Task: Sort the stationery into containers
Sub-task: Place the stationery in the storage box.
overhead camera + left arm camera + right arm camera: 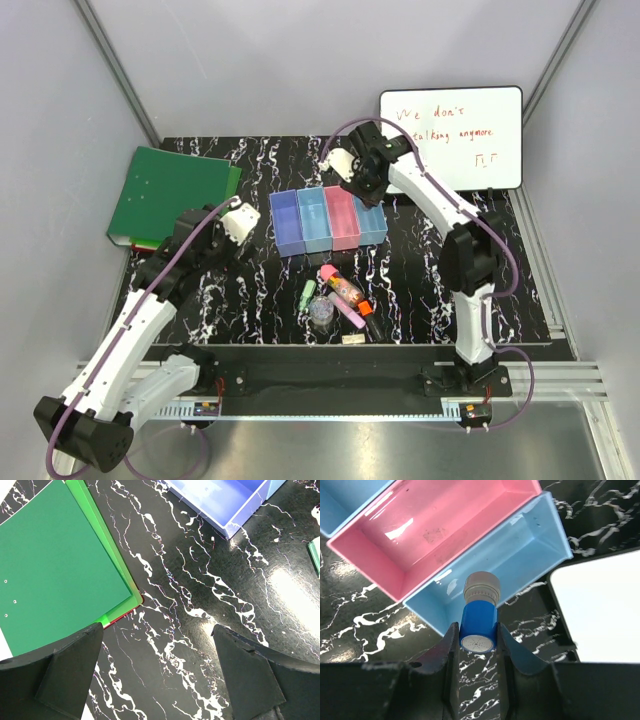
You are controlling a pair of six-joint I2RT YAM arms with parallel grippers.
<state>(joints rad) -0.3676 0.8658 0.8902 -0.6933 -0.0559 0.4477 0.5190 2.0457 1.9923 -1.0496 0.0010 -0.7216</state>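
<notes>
A: Where's the blue-capped bottle (pixel 479 617)?

B: Pinched in the right end effector (pixel 477 630), whose jaws are narrow on its blue part. Its pale end points down over the blue end bin (pixel 540 545), next to the pink bin (pixel 445 530). Held upright like that, I'd judge, so it drops straight in.

A: And the other arm?

B: The left end effector (pixel 156 630) hangs wide and empty above the bench (pixel 200 605), between the green binder (pixel 55 565) and the left-end bin (pixel 220 500), likely parked clear.

A: Does any view add something?

B: Only the right wrist view shows the grip. Only the top view shows the remaining stationery (pixel 338 295) heaped towards the bench's near edge.
</notes>
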